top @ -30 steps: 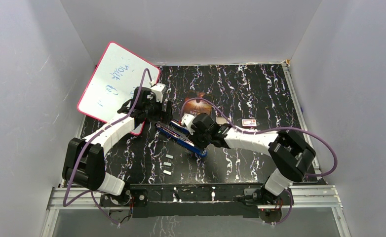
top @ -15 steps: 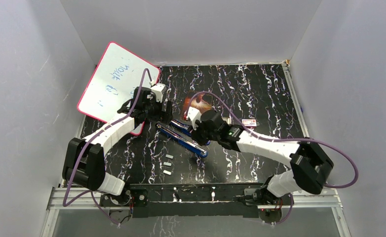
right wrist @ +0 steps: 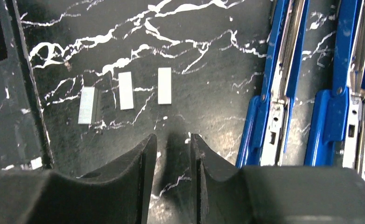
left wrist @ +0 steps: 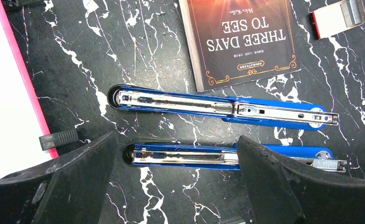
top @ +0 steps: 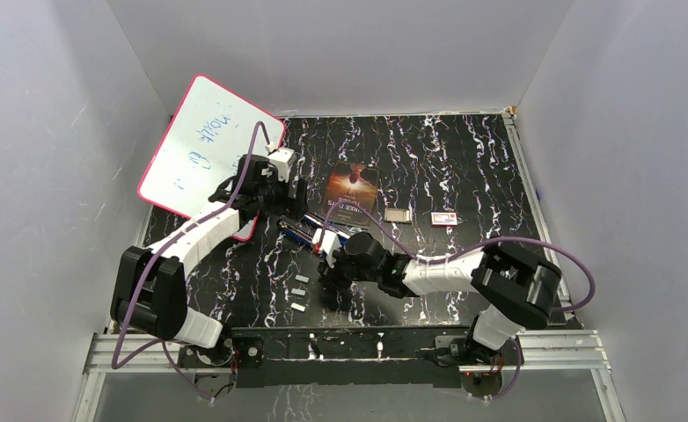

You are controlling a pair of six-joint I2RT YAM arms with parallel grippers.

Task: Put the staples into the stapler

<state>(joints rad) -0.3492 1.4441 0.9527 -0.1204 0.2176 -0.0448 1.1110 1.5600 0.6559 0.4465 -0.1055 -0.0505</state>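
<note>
Two blue staplers lie open on the black marbled table as two long bars side by side, silvery channels facing up; the second bar [left wrist: 222, 107] is farther off. My left gripper [left wrist: 178, 184] hangs wide open over the near bar without touching it. Three staples [right wrist: 126, 90] lie in a row on the table, just ahead of my right gripper [right wrist: 171, 142]. Its jaws stand a narrow gap apart with nothing between them. From above, the staples [top: 299, 292] sit just left of the right gripper [top: 325, 280], and the staplers show partly behind that arm.
A book [top: 351, 189] lies behind the staplers. A small grey object [top: 398, 214] and a red-and-white box [top: 444, 219] sit to the right. A pink-rimmed whiteboard [top: 204, 149] leans at the back left, beside the left arm. White walls enclose the table.
My right gripper has left the staplers and come toward the near edge, close to the staples, uncovering the book. The left arm has stayed where it was.
</note>
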